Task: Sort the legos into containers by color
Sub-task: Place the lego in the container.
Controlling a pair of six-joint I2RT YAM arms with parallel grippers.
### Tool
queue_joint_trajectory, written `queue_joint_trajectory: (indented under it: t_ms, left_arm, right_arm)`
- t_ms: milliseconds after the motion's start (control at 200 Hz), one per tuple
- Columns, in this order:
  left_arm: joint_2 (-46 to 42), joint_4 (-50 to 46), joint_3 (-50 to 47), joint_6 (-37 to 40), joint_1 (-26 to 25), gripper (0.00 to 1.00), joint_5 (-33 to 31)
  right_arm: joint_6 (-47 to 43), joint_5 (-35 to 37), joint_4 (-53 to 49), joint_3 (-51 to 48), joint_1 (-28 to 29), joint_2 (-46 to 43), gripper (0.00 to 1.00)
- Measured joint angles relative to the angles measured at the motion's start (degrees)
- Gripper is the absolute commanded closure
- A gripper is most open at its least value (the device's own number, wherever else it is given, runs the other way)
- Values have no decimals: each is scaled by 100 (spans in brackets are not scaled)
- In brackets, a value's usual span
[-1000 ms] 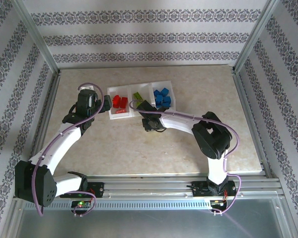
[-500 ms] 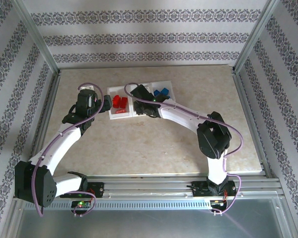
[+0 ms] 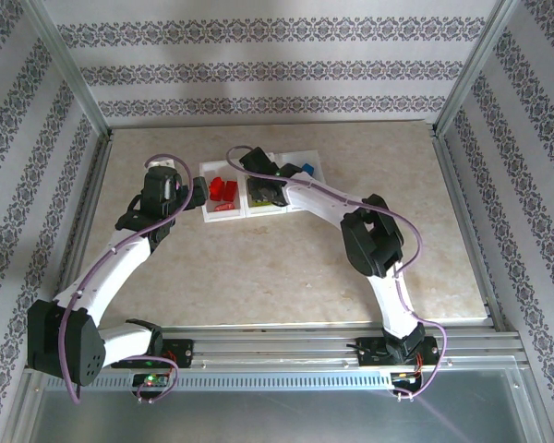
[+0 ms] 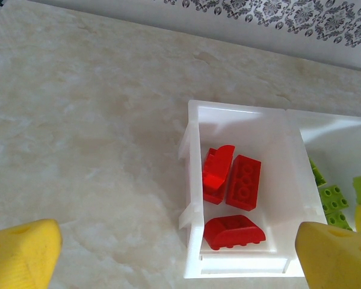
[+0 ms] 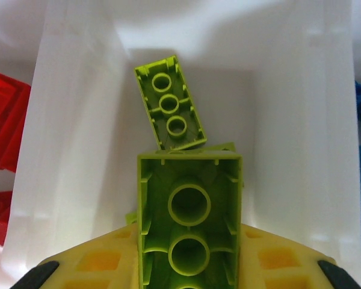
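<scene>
Within the last second the right gripper has swung up from the surface just in front of the tray and now hangs over the tray's middle compartment. Its jaws are clenched on a lime green brick, which the wrist view shows hollow side up between the yellow pads. Judging by this, the pick is done, the brick sits above the bin of its own colour, and only the release remains.

Another green brick lies directly below, also underside up, with more green pieces partly hidden behind the held one. The dropped brick will likely land on them and may tip. The thin dividers leave little room on either side. Red bricks fill the tray's left compartment and blue bricks the right one.

The left gripper has not moved. It hovers just beside the tray's left end with its jaws released wide and empty, clear of the right arm's path.
</scene>
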Motion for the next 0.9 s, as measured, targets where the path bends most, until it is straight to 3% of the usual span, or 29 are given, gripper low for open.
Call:
queue_joint_trajectory:
  t_ms: [460, 665, 899]
  left_arm:
    - [-9, 0, -42, 22, 0, 0, -2]
    - [-9, 0, -42, 42, 2, 0, -2]
    - [-9, 0, -42, 42, 4, 0, -26]
  right_arm:
    - [-221, 433, -133, 411, 0, 354, 74]
    - [-238, 522, -144, 439, 0, 376, 61]
    - [-245, 533, -144, 483, 0, 378, 60]
